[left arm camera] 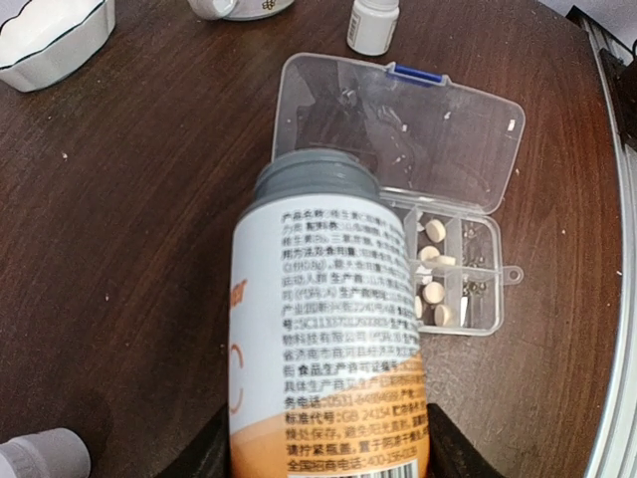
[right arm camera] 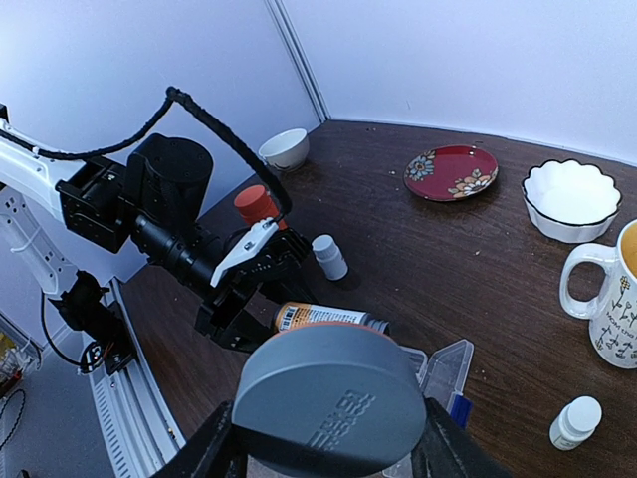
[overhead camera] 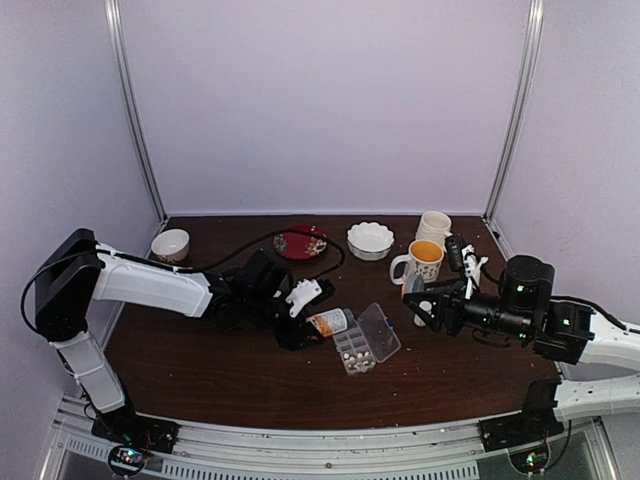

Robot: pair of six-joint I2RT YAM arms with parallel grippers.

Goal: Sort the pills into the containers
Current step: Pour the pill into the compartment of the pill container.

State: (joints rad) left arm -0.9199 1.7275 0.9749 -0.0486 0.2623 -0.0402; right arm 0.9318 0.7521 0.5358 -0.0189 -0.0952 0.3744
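Note:
My left gripper (left arm camera: pixel 328 448) is shut on an orange-and-white pill bottle (left arm camera: pixel 328 329). The bottle lies tilted, and its open grey neck (left arm camera: pixel 314 179) points at the clear organizer box (left arm camera: pixel 478 299). The box's hinged lid (left arm camera: pixel 398 129) lies open on the table. Several whitish pills (left arm camera: pixel 435 230) sit in its compartments next to the bottle's neck. My right gripper (right arm camera: pixel 328 438) is shut on the bottle's grey cap (right arm camera: pixel 333 398), held above the table to the right of the organizer box (overhead camera: pixel 355 350). The bottle (right arm camera: pixel 323 316) also shows in the right wrist view, beyond the cap.
A small white bottle (left arm camera: pixel 373 25) stands behind the lid, and a grey-capped one (right arm camera: pixel 328 256) stands beside the left arm. At the back are a scalloped white bowl (overhead camera: pixel 370 240), a red plate (overhead camera: pixel 300 243), a small bowl (overhead camera: pixel 170 245) and two mugs (overhead camera: pixel 420 262).

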